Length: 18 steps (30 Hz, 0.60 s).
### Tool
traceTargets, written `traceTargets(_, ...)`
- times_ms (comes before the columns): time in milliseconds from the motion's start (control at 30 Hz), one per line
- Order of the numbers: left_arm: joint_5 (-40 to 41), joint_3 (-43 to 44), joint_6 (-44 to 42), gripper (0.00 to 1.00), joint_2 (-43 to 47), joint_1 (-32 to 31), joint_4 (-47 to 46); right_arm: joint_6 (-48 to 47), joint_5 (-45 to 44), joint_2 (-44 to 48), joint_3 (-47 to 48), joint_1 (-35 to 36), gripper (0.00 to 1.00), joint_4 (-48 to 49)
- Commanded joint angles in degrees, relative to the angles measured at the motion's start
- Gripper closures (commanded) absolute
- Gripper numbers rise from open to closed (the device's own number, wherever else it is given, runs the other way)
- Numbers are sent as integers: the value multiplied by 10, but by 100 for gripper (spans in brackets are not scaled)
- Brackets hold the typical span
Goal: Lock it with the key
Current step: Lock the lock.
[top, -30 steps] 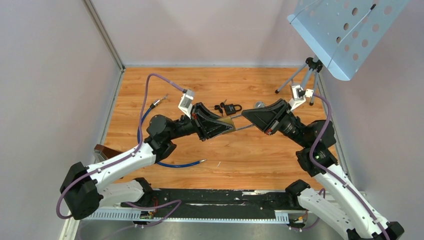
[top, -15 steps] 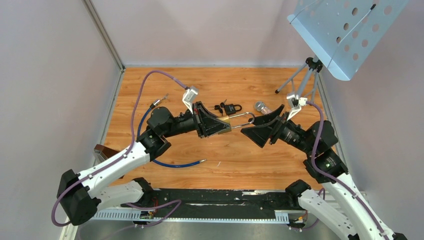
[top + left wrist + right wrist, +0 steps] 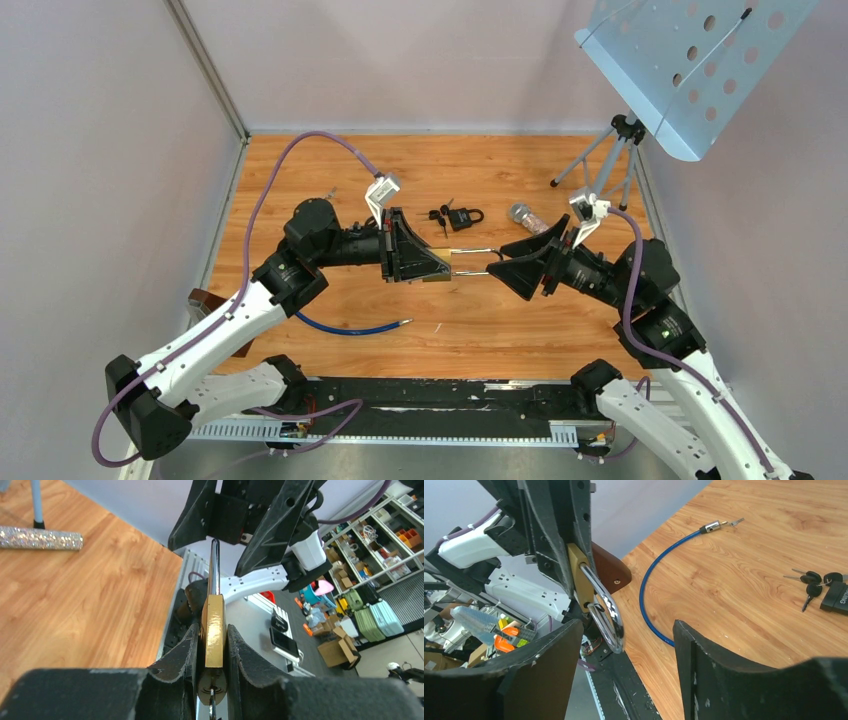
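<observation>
A brass padlock (image 3: 441, 256) is clamped flat between the fingers of my left gripper (image 3: 443, 262), which is shut on it and holds it above the table. In the left wrist view the padlock (image 3: 215, 615) stands edge-on, with a key (image 3: 212, 707) sticking out of its bottom keyhole. Its steel shackle (image 3: 606, 612) juts toward my right gripper (image 3: 628, 630). That gripper is open, its two fingers either side of the shackle's bend without touching it. The right gripper (image 3: 492, 266) has the shackle's bend between its fingertips.
A small black padlock (image 3: 466, 216) with a bunch of keys (image 3: 811, 580) lies behind the grippers. A blue cable (image 3: 350, 328) curls at the front left, and a glittery silver cylinder (image 3: 525, 214) lies at the right. A tripod music stand (image 3: 690, 60) stands at the back right.
My right gripper let go of the shackle, opened wide and drew back, then came in again with its jaws partly narrowed. The left gripper turned the padlock edge-on at about the same height.
</observation>
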<state>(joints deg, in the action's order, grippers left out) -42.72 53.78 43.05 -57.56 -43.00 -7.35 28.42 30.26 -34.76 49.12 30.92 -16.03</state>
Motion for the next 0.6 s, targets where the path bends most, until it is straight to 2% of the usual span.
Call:
traceTargets(0, -32, 35, -14, 100, 18, 4, -13, -18, 39, -2, 30, -3, 39, 22)
traceTargets(133, -34, 36, -10, 100, 13, 5, -17, -12, 84, -19, 27, -3, 53, 35)
traceTargets(333, -35, 37, -5, 100, 11, 6, -23, -5, 104, -28, 15, -2, 53, 41)
traceTargets(367, -36, 37, -6, 100, 12, 6, -24, -5, 104, -28, 13, -2, 57, 42)
traceTargets(500, -37, 33, -4, 100, 12, 6, -25, 3, 114, -28, 10, -2, 95, 56)
traceTargets(567, -37, 29, -2, 100, 10, 6, -28, 11, 123, -30, 8, -2, 100, 66)
